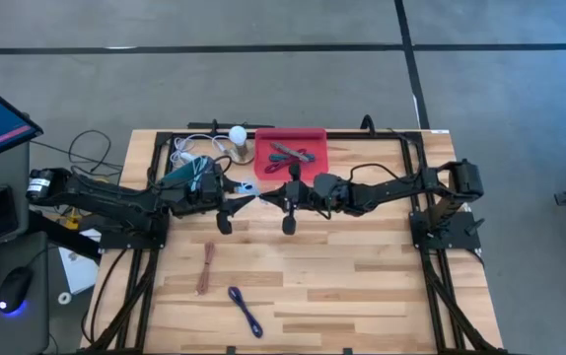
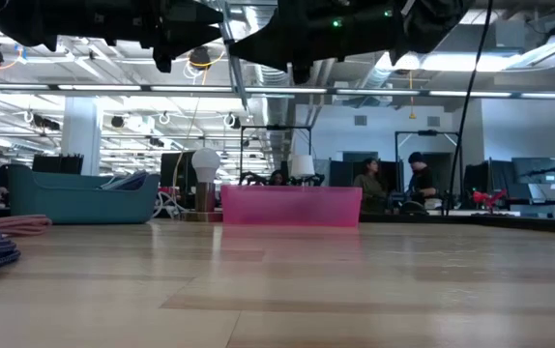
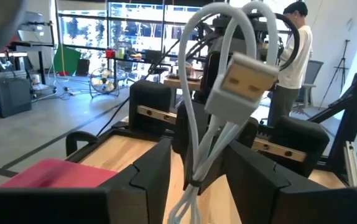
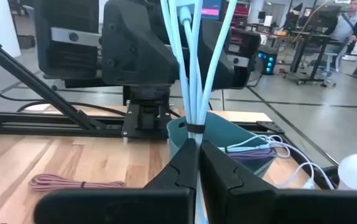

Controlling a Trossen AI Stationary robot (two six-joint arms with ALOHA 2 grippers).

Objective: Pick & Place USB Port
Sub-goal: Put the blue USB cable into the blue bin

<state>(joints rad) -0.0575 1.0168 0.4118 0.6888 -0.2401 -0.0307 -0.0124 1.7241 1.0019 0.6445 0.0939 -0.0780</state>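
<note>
Item: white USB cable (image 3: pixel 244 78), rubber-sheathed, folded into a tied bundle with a flat metal-shelled plug at the top. It is held in the air over the middle of the pale wooden slatted table (image 1: pixel 362 286), where the two arms meet. Right gripper (image 4: pixel 194 165): fingers closed tight on the bundle just below its tie, carrying it upright. Left gripper (image 3: pixel 194 180): fingers (image 3: pixel 147 180) stand apart on either side of the same bundle, with gaps showing, so no grip is made on that side. Step in hand, by judgement: a mid-air handover between the arms, with the cable secured by the right one only. Next move calls for the left fingers to close squarely on the strands below the plug before the right ones let go, then carriage to a container. Likely destinations: teal plastic bin (image 1: pixel 186 176), already holding cables, and red rectangular tray (image 1: pixel 293 153), both at the far edge. Which one is intended cannot be told. Also on the table: coiled pink cable (image 1: pixel 207 268), coiled blue cable (image 1: pixel 246 311).
</note>
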